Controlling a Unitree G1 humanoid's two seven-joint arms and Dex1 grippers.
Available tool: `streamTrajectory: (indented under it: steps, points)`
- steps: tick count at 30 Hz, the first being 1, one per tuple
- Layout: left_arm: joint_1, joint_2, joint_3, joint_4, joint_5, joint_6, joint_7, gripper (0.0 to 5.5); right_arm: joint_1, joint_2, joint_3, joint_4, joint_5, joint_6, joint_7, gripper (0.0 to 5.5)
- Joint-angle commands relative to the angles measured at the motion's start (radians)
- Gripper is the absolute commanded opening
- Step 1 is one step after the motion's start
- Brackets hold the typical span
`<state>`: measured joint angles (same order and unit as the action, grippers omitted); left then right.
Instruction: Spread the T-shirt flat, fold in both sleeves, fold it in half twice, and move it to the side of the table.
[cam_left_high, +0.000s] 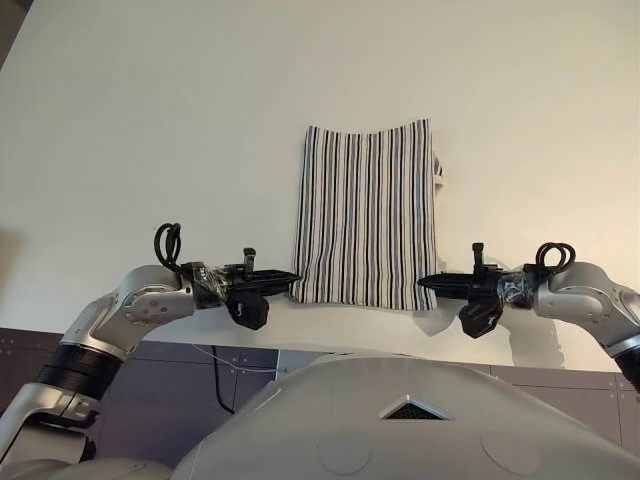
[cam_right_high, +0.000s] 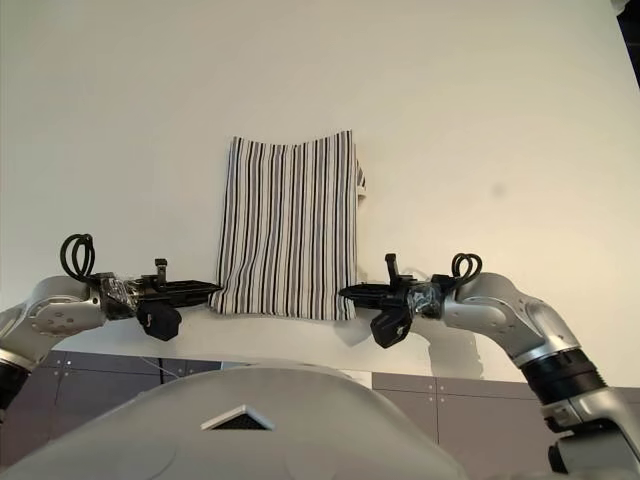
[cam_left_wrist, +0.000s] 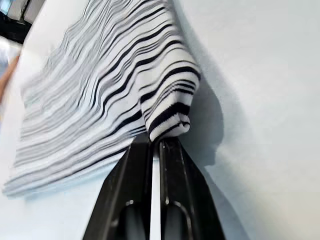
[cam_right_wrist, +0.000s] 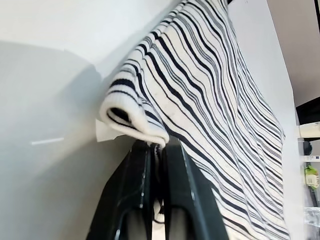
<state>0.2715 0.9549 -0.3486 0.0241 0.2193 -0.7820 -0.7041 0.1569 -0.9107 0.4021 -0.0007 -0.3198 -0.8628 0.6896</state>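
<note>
Probable robotics laboratory or test room. A broad, plain white table (cam_left_high: 150, 120) extends ahead of the left gripper (cam_left_high: 296, 277). Below that gripper lies grey panelled flooring (cam_left_high: 170, 400), with a loose black cable (cam_left_high: 214, 375) under the table's near edge.

The shirt (cam_left_high: 367, 215) lies on the table (cam_left_high: 150, 130) about midway between its left and right sides, with its near edge close to the table's front edge. The left gripper (cam_left_high: 292, 277) sits at the shirt's near left corner and the right gripper (cam_left_high: 422, 282) at its near right corner. Each pinches the cloth there, the two pointing inward toward each other across the near edge.
</note>
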Motion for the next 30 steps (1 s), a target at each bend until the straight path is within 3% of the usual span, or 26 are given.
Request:
streamTrajectory:
  steps: [1,5,11,15,21,26,28,30]
  points:
    - [0.193,0.145,-0.010,-0.168,-0.190,0.223,-0.151,0.10,0.109,-0.117,0.007,-0.153,0.263,0.179,0.128,0.12]
    - [0.299,0.229,0.058,-0.356,-0.424,0.419,-0.211,0.10,0.202,-0.202,-0.036,-0.326,0.575,0.417,0.222,0.12]
    - [0.056,0.003,0.216,-0.369,-0.802,0.818,-0.058,0.10,-0.066,-0.025,-0.122,-0.394,0.823,0.927,0.095,0.12]
    - [-0.146,-0.130,0.206,-0.271,-0.769,0.956,0.006,0.10,-0.248,0.108,-0.115,-0.298,0.764,1.136,-0.008,0.12]
    - [-0.292,-0.258,0.139,-0.031,-0.549,0.896,0.002,0.10,-0.370,0.223,-0.041,-0.083,0.517,1.089,-0.036,0.12]
    - [-0.342,-0.323,0.150,0.093,-0.449,0.821,0.005,0.10,-0.429,0.330,-0.014,0.062,0.378,1.019,-0.070,0.12]
    - [-0.386,-0.365,0.152,0.158,-0.411,0.786,0.029,0.10,-0.447,0.362,-0.018,0.113,0.326,0.980,-0.100,0.57]
    - [-0.412,-0.401,0.147,0.199,-0.396,0.763,0.019,0.52,-0.453,0.379,-0.027,0.137,0.302,0.957,-0.105,1.00]
